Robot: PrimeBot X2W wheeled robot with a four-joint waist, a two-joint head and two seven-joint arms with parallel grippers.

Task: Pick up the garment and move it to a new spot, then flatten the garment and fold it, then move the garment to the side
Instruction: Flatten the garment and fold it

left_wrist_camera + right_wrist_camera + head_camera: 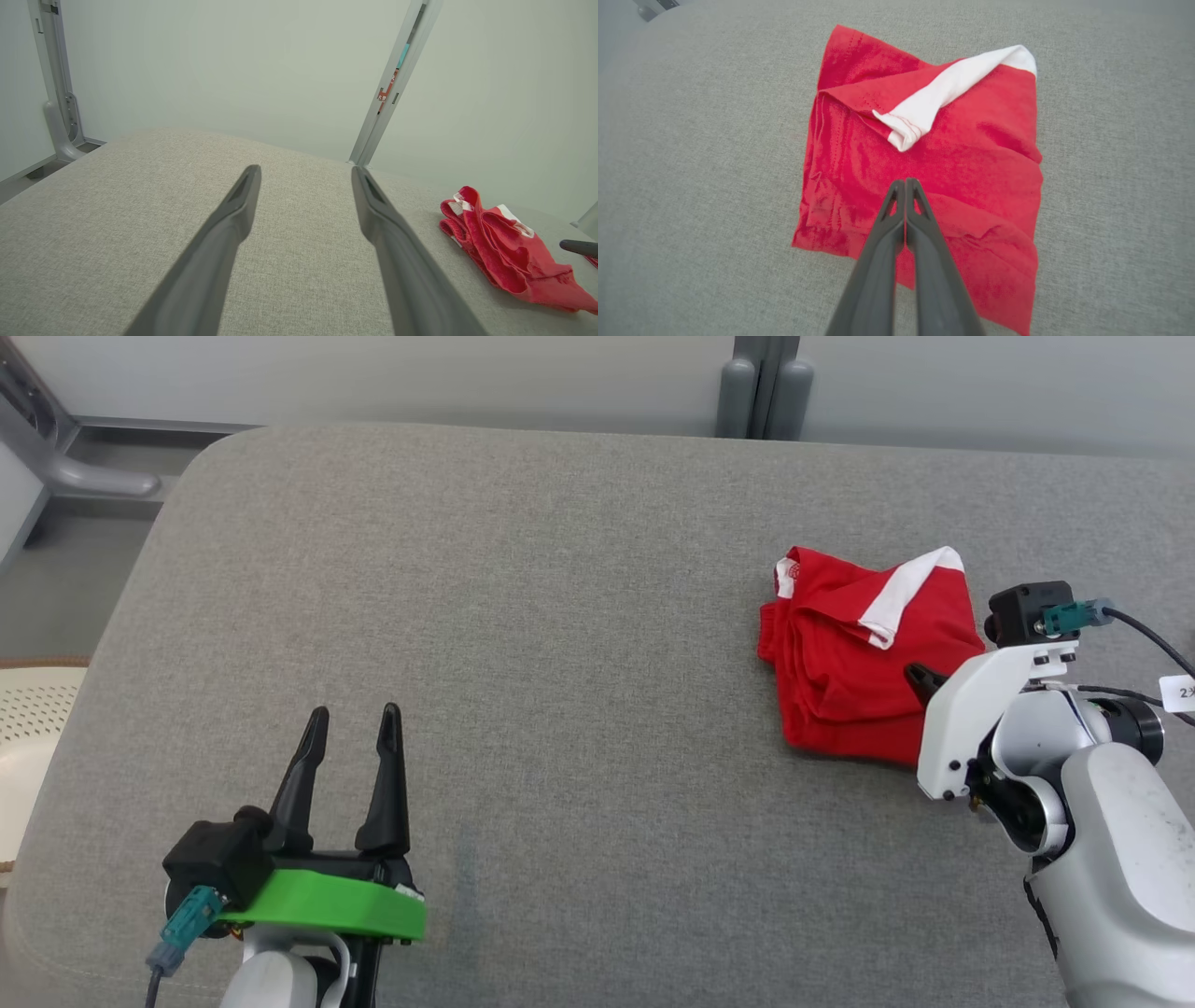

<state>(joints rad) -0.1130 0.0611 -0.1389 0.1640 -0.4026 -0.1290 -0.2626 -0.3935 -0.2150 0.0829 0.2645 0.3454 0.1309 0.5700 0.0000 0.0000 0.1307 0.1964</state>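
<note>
The wide grey padded surface (560,616), covered in woven cloth, takes nearly the whole head view. On it, at about 3 o'clock, lies the red soft garment (859,653), folded into a rough square of several layers. One white band (952,88) is turned over its top. It looks to me already folded, so I judge that only the move to the side is left.

The right gripper (905,184) comes from 5 o'clock and points over the near half of the garment. Its two dark fingers are pressed together with nothing between them. Whether the tips touch the cloth, I cannot tell. Closed fingers would suit pushing or pressing, not picking.

The left gripper (354,712) rests at 7 o'clock, fingers spread wide and empty. It is well apart from the garment, probably to keep out of the way.
</note>
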